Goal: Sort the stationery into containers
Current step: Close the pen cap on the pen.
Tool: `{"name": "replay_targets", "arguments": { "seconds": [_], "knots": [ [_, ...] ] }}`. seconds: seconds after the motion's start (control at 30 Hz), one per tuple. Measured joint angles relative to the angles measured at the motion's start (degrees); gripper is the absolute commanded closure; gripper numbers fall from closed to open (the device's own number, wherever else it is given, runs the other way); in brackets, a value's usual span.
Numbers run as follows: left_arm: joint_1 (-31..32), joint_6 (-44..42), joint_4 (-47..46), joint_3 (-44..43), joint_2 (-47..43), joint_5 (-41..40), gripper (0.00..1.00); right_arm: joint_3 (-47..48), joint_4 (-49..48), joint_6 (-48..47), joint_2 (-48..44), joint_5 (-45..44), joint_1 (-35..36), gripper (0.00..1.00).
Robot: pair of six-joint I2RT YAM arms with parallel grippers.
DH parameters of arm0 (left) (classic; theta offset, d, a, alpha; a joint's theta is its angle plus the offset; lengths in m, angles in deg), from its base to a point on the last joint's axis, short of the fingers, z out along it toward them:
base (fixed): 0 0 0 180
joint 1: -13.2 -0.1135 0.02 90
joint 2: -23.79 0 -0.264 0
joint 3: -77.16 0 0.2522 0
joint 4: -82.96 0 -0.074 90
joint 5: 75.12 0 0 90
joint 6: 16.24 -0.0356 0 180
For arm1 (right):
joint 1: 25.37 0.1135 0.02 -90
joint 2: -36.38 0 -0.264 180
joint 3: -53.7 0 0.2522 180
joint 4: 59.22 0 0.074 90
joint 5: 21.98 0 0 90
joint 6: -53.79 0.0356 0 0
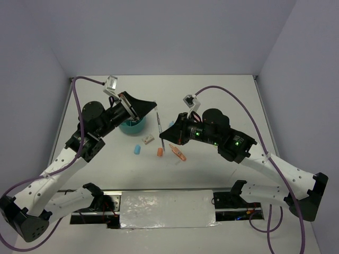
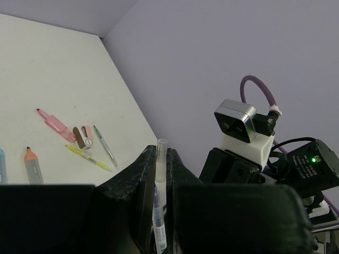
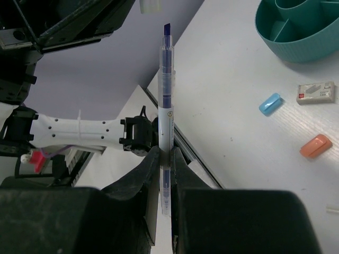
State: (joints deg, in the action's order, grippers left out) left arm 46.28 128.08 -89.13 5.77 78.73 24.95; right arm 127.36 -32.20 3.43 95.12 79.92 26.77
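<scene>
My right gripper [image 1: 166, 132] [image 3: 164, 154] is shut on a thin clear pen with a blue barrel [image 3: 166, 100], held above the table [image 1: 222, 100]. Its blue chisel tip is bare and points at my left gripper. My left gripper [image 1: 154, 106] [image 2: 161, 154] is shut on a clear cap [image 2: 161, 151], held just off the pen's tip. The round teal organizer [image 1: 131, 126] [image 3: 299, 29] stands under my left gripper. A whitish-tan piece [image 1: 148, 139] [image 3: 316, 91], a blue marker cap and an orange marker cap lie in front of it.
A pink marker [image 2: 55, 124], an orange marker [image 2: 32, 165], a thin green pen [image 2: 106, 145] and a thin yellow pen [image 2: 87, 157] lie together below my right gripper, around the orange-pink cluster [image 1: 178, 152]. A foil-covered panel [image 1: 167, 209] sits at the near edge.
</scene>
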Motion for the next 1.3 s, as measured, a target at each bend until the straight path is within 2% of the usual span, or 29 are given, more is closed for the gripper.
{"name": "replay_targets", "arguments": {
  "seconds": [0.8,1.07,1.3],
  "knots": [
    [-0.07,1.64,-2.34,1.77,1.66,2.71,1.00,2.36,1.88,-1.05,0.83,-3.56,-0.04,1.00],
    [-0.55,3.10,-3.43,2.82,0.79,2.84,0.98,4.26,3.63,-4.72,1.57,-2.71,-1.53,1.00],
    [-0.72,5.14,-4.85,2.89,0.57,3.34,0.93,4.66,1.05,-9.49,2.36,-0.46,-2.47,1.00]
  ]
}}
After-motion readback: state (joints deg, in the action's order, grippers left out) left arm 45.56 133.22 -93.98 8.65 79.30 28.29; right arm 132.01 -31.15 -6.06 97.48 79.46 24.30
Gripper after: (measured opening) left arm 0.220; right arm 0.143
